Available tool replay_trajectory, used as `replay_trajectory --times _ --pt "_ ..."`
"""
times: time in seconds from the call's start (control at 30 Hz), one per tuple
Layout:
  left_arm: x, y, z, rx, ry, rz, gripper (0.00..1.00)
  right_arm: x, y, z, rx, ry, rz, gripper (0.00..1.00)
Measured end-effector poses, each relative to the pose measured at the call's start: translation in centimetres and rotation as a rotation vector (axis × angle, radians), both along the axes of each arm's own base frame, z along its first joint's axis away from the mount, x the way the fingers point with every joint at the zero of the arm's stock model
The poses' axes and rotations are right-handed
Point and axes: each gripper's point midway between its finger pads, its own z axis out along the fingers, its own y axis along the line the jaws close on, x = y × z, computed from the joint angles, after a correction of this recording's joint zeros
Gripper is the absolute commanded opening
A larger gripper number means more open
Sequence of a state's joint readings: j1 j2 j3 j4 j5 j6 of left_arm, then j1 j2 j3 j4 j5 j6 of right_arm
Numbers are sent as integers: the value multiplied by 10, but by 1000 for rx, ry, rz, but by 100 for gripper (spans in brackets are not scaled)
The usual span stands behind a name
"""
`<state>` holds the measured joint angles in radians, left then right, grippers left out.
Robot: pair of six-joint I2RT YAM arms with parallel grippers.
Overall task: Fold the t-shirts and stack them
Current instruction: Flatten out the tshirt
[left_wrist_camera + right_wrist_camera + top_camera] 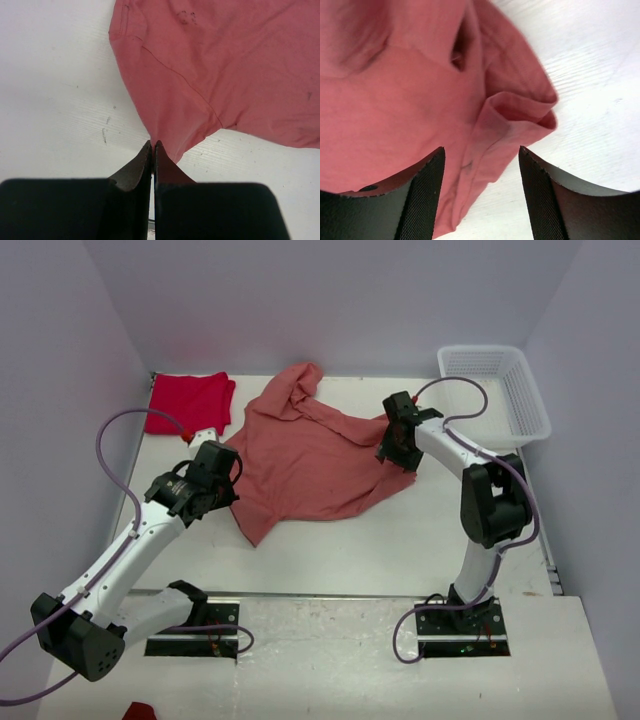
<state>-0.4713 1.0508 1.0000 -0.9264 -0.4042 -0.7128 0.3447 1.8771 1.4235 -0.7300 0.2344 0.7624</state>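
Salmon in colour, the pink t-shirt (310, 455) lay rumpled and partly spread across the middle of the white desk (400, 540), with the bright red t-shirt (190, 402) folded at the far left corner, near its left edge. The left fingers (135, 170) were pressed together, holding nothing, above the pink cloth at its near left side. The right fingers (425, 195) stood spread apart with a bunched fold of its right edge between them, and a white mesh basket (530, 405) stood at the far right corner, well apart from both shirts.
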Motion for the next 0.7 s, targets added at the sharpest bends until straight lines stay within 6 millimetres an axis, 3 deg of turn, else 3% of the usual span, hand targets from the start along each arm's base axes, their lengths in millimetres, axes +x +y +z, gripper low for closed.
replay_trajectory --times 0.2,0.3,0.7 --pt "0 0 1 -3 -5 -1 0 4 -33 4 -30 23 -36 58" --pt "0 0 2 -5 -8 -2 0 4 -43 4 -37 32 -41 51" --pt "0 -1 2 -10 -8 -7 0 1 -29 -9 21 82 -4 47"
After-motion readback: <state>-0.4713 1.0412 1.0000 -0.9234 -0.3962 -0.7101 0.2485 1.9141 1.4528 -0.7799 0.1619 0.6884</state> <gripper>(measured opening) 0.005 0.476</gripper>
